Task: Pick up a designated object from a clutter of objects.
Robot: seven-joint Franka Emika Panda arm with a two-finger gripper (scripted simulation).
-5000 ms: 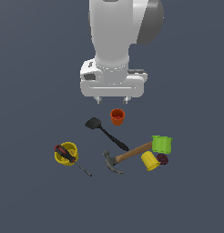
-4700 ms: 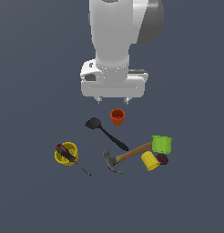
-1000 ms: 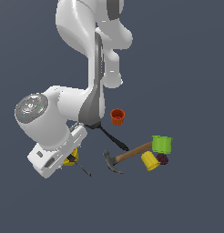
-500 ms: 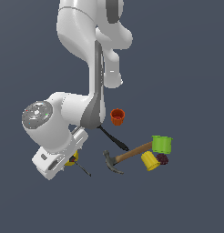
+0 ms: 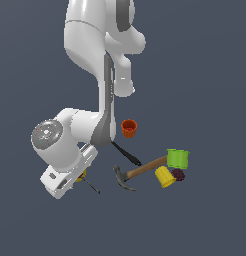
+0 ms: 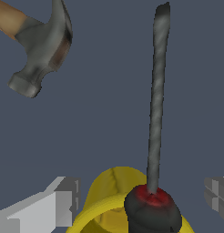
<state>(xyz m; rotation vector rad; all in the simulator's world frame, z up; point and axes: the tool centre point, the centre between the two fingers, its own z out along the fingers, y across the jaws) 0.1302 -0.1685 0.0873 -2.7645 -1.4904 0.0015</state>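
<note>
The screwdriver has a black-and-red handle and a long thin dark shaft. It lies across an upright yellow cup. My gripper is open, one finger on each side of the handle and neither touching it. In the exterior view the gripper is low at the left of the clutter. There nearly the whole screwdriver shaft and a sliver of the yellow cup show past the hand.
A wooden-handled hammer lies close by, with its head near the shaft tip. A black spatula, an orange cup, a green cup, a second yellow cup and a dark purple fruit lie further toward the exterior view's right.
The arm has swung from above the orange cup down to the exterior view's left. Over the last second the hand crept lower and slightly right onto the screwdriver.
</note>
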